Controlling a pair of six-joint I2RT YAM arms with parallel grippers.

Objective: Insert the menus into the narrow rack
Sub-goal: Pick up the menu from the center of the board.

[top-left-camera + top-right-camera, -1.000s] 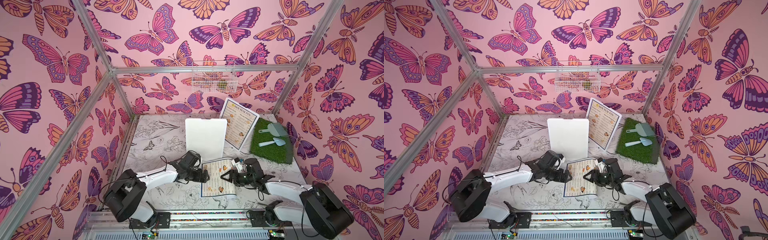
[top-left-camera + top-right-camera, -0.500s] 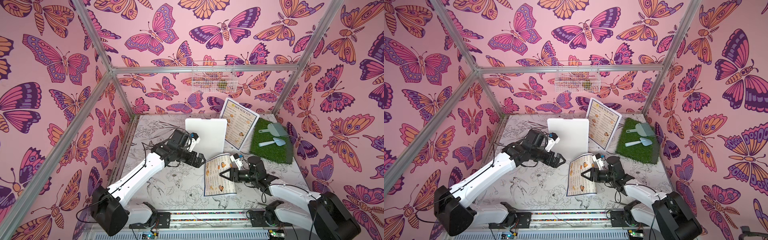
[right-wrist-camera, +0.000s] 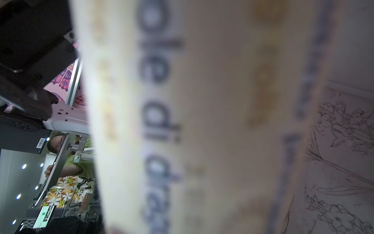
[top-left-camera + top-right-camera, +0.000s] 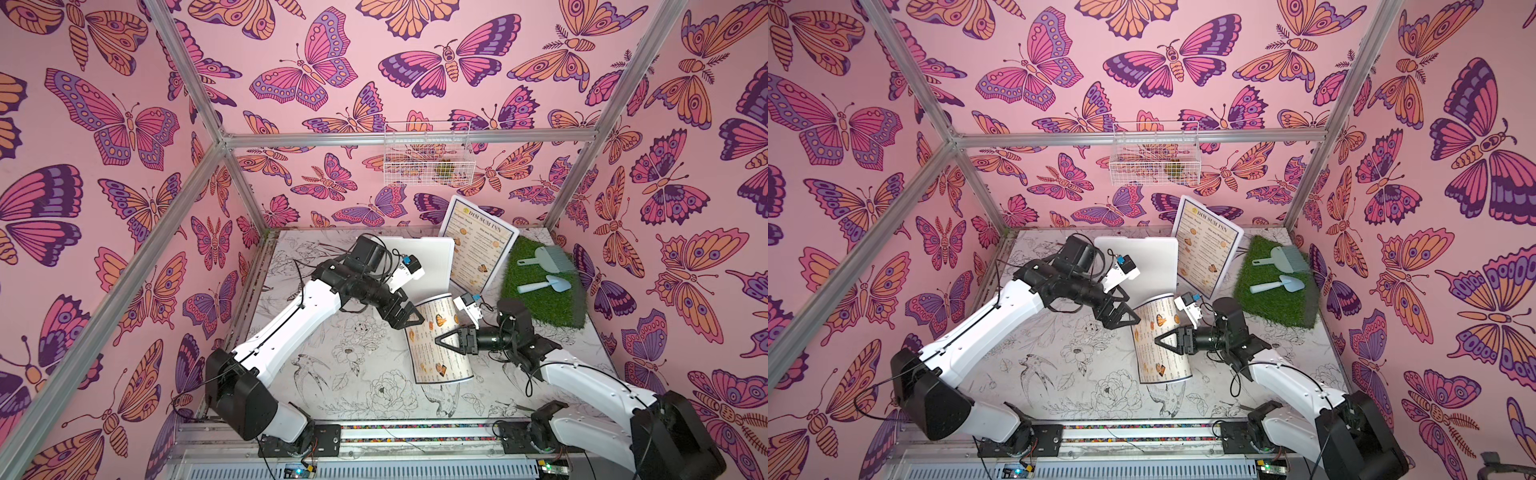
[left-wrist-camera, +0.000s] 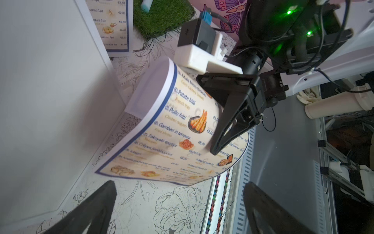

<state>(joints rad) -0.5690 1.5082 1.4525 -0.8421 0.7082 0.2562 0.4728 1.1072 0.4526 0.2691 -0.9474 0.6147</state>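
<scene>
The right gripper (image 4: 440, 341) pinches the menu (image 4: 436, 361) by one side edge. The sheet hangs off the table (image 4: 353, 374), curled toward the white board (image 4: 432, 262). The left gripper (image 4: 405, 322) hovers just beside its upper edge, jaws wide and empty. The second menu (image 4: 478, 245) stands upright at the back beside the board. The likely trouble is the curl. Held on one side only, the limp sheet could buckle or catch on the board instead of entering a narrow slot, or slip from the pinch if the left gripper bumps it.
</scene>
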